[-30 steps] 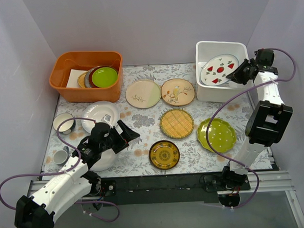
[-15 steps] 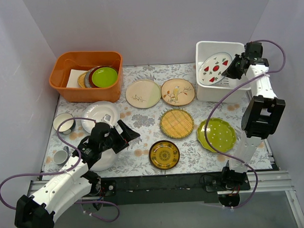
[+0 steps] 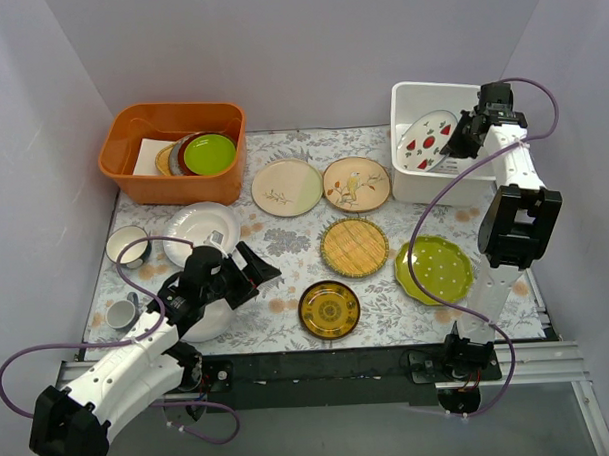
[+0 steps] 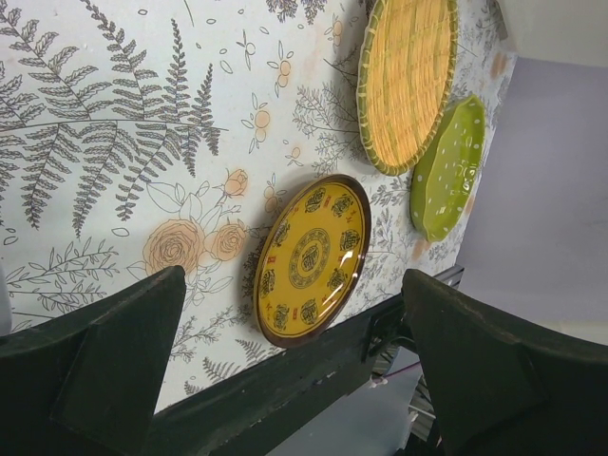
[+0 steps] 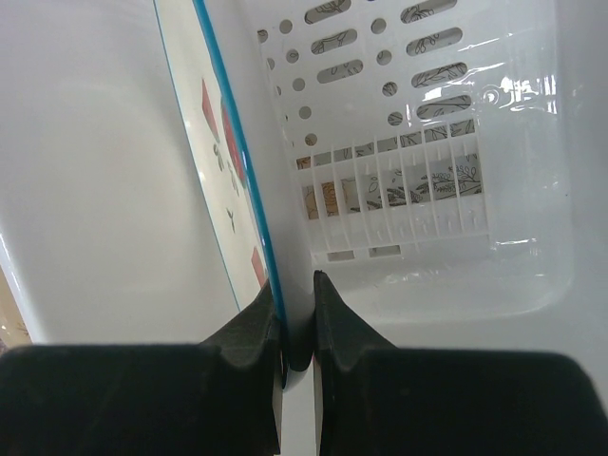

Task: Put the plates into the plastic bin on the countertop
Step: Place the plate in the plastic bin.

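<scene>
So the right gripper [image 5: 296, 306] is clamping the rim of the round white plate with red wedges [image 3: 422, 142], tipping it steeper than a second ago inside the white square plastic bin [image 3: 423, 190], so release is looking close, while the left gripper [image 3: 254, 275] is idling open.

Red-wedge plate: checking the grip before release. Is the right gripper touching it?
Touching. The right wrist view shows the right gripper shut on the red-wedge plate, its jaws pinching the blue-edged rim.
</scene>
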Tool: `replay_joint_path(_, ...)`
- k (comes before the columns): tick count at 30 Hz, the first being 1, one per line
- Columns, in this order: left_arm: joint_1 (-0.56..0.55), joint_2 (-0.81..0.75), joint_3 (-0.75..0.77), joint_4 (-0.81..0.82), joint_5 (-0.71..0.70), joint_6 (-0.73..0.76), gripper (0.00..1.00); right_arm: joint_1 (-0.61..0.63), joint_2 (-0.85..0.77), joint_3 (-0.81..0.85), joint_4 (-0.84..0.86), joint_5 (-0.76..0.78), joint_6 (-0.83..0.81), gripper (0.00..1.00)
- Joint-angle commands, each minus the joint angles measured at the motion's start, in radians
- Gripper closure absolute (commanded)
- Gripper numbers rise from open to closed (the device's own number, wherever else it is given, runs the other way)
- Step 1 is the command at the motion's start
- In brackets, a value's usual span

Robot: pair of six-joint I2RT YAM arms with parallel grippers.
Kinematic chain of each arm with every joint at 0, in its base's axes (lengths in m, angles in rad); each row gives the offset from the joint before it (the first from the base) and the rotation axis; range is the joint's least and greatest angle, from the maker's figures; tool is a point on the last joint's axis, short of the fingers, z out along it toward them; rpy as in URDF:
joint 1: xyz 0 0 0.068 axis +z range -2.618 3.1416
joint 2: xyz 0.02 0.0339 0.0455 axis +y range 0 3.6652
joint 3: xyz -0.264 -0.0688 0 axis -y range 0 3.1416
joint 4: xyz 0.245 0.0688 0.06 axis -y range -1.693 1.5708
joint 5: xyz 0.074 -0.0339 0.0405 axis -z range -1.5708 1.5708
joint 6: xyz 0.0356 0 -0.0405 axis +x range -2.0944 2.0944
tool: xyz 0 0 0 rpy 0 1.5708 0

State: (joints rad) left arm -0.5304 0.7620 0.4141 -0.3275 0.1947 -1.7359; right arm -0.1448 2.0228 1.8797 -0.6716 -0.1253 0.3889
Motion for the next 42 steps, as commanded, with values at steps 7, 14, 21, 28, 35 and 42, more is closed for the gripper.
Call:
replay_joint_path(7, -0.002, -0.003, -0.006, 0.018, 0.003, -0.002, 0.02, 0.008, -0.010, 0.075, 0.067, -0.053, -0.025, 0.84)
replay_joint_path(14, -0.002, -0.012, -0.011, 0.015, 0.003, -0.004, 0.02, 0.007, 0.025, 0.081, 0.032, -0.069, -0.025, 0.72)
replay_joint_path(21, -0.002, -0.006, -0.008, 0.013, 0.002, -0.004, 0.02, -0.006, 0.057, 0.090, 0.006, -0.082, -0.044, 0.63)
replay_joint_path(28, -0.002, -0.001, -0.006, 0.016, 0.003, -0.005, 0.02, -0.013, 0.074, 0.087, -0.006, -0.050, -0.047, 0.60)
replay_joint_path(35, -0.002, 0.002, -0.017, 0.028, 0.005, -0.013, 0.02, -0.022, 0.151, 0.162, -0.104, -0.060, -0.070, 0.43)
replay_joint_path(42, -0.002, 0.019, -0.021, 0.044, 0.015, -0.014, 0.02, -0.026, 0.139, 0.159, -0.109, -0.008, -0.096, 0.41)
